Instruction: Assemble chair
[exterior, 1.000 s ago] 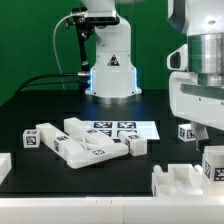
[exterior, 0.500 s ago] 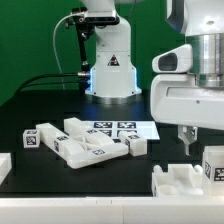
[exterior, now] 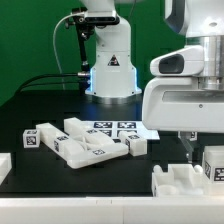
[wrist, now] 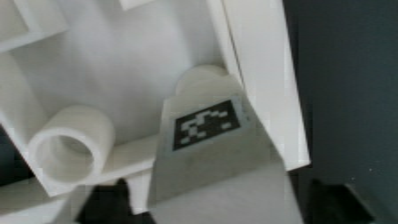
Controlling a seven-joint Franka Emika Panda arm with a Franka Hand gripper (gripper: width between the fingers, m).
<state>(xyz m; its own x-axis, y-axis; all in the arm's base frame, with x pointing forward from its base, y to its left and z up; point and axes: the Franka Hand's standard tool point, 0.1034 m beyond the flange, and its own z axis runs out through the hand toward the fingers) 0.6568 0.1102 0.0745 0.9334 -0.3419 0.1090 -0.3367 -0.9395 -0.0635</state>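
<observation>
Against 1 second ago, the gripper is seen turned nearly on the spot. The gripper [wrist: 217, 205] is now set low over the chair parts at the near corner of the table [exterior: 40, 100]. From this it is judged that an approach for a pick is nearly complete, and nothing is lifted yet.

In the wrist view, a wedge-shaped tagged part [wrist: 210, 150] is framed between the 2 fingers [wrist: 111, 198], which are held apart at roughly that part's width. The pads are not yet pressed on it.

Just outside 1 finger, a short tube [wrist: 71, 150] is seen standing out of a white panel [wrist: 54, 60], so little room is left on that side. Beyond the fingertips, a raised rib [wrist: 249, 50] is run along the tagged part's edge. Outside the other finger only dark table is shown, and that side is judged the freer one for any sideways correction.

In the exterior view, a tagged block [exterior: 213, 165] is found just beside the fingers and a moulded white piece [exterior: 180, 180] below them. The remaining chair parts [exterior: 90, 148] are left well apart from the fingers, beside the marker board [exterior: 122, 127].
</observation>
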